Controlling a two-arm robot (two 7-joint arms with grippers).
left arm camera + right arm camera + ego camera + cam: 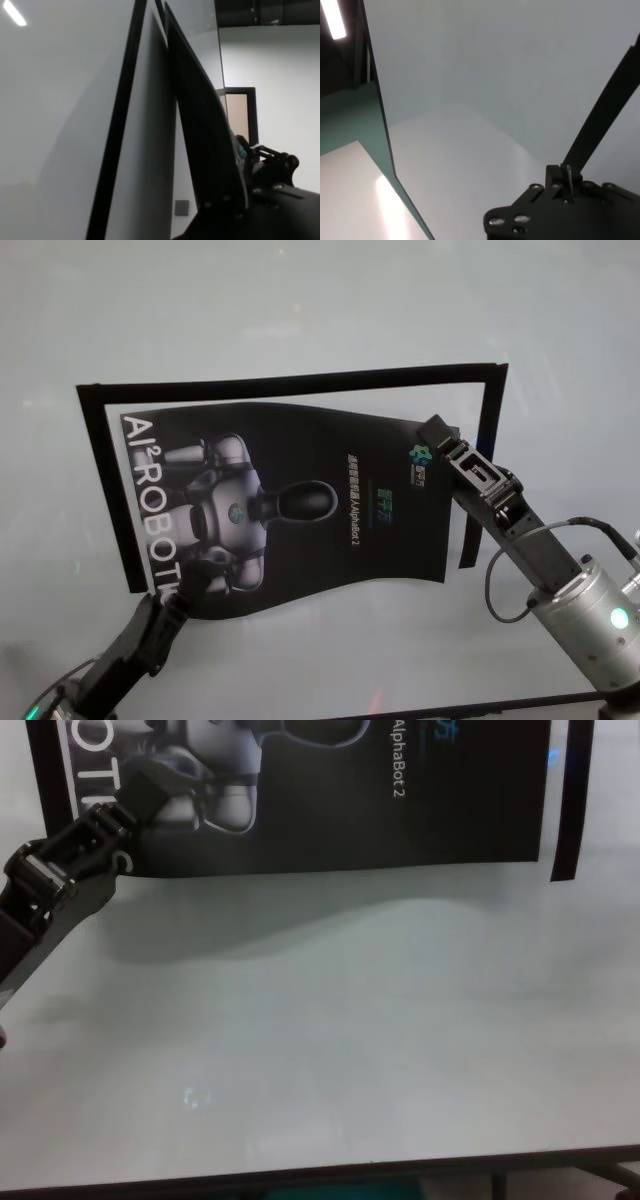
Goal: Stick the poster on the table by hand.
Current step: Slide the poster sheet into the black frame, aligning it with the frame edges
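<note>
A: What's the biggest thing under the arms?

B: The table, white and smooth, spreading out well past both grippers on every side; its thin dark near edge shows below them in the chest view.

A: And the poster?

B: The poster lies between the two grippers, black and glossy, with the grey-white robot picture toward the left gripper's end and the "AlphaBot 2" text toward the right gripper's end. It isn't flat: the sheet bows up off the table and throws a shadow on the near side. Narrow black strips frame it on the table, running along the far side and down behind each gripper.

A: Where is the left gripper?

B: The left gripper reaches in from the near left and has the poster's near left corner, by the big white vertical letters. In the left wrist view the sheet's edge runs straight into the fingers, so they are closed narrowly onto the poster.

A: And the right gripper?

B: The right gripper comes in from the near right, and its tip sits at the poster's far right corner, beside the small coloured logo. In the right wrist view a thin black edge enters between its fingers, pinched on the same sheet. The corner there rides above the table.
</note>
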